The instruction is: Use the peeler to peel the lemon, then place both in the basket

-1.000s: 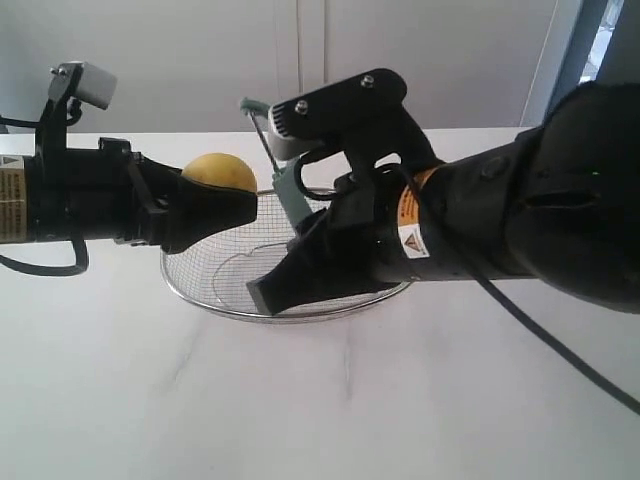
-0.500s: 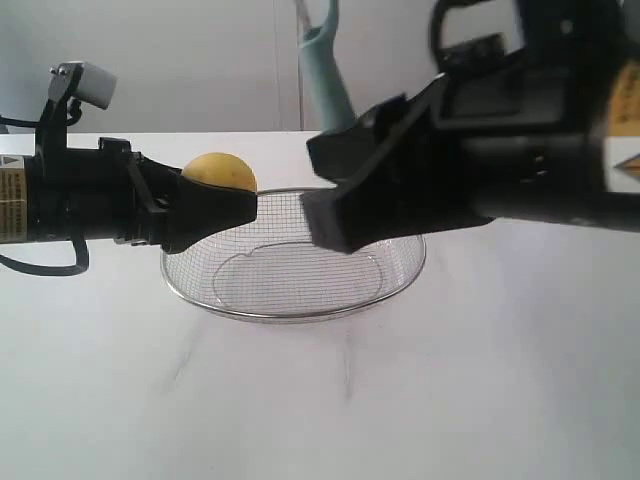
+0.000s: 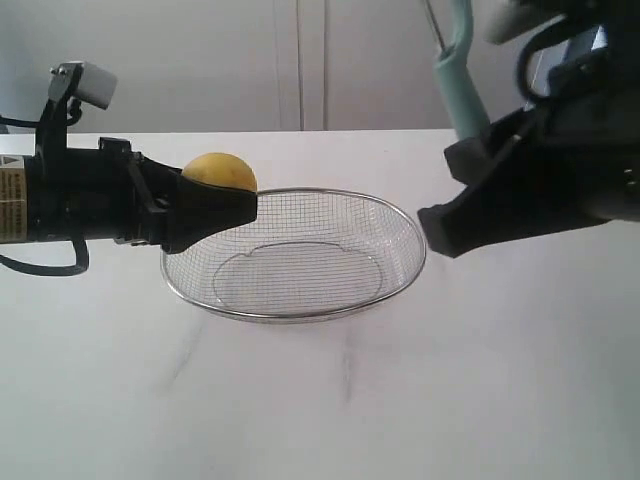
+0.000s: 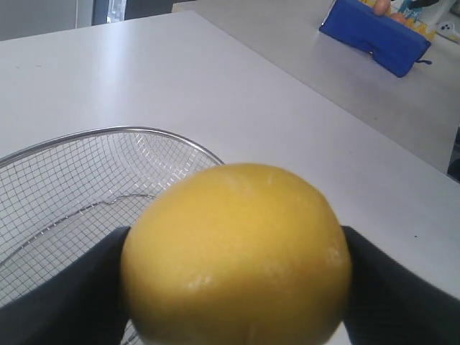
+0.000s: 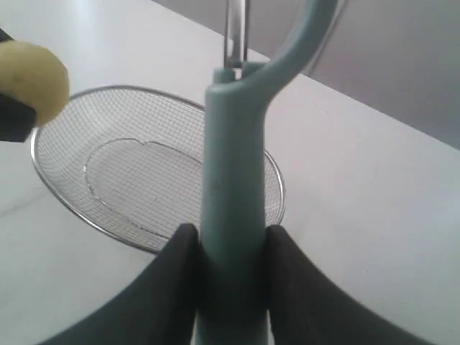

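My left fingers (image 3: pixel 222 206) are clamped on the lemon (image 3: pixel 222 170), one to each side of it, and its rounded yellow top bulges up above them. The skin facing my left wrist is smooth and yellow (image 4: pixel 233 251). I hold the lemon clear of the worktop (image 3: pixel 350 400), over the end of the basket (image 3: pixel 300 315) that lies nearest these fingers. The steel rim (image 4: pixel 144 131) curves away just beyond and below my fingertips, with the wire mesh sloping down inside it.

My right fingers (image 3: pixel 462 218) are closed on the peeler (image 3: pixel 458 75), pinching the lower part of its thick teal handle between them. The peeler stands nearly upright out of this grip, with the handle rising and then curving into the hooked head (image 5: pixel 287 43). The metal blade (image 5: pixel 237 32) runs up beside the head and out of view.

These fingers hang above the worktop just off the other end of the basket, well apart from the lemon. The basket sits flat on the worktop between my two sets of fingers and lower than both.

Past my left fingers, on a separate grey surface, lies a blue object (image 4: pixel 374 32) that I cannot identify.
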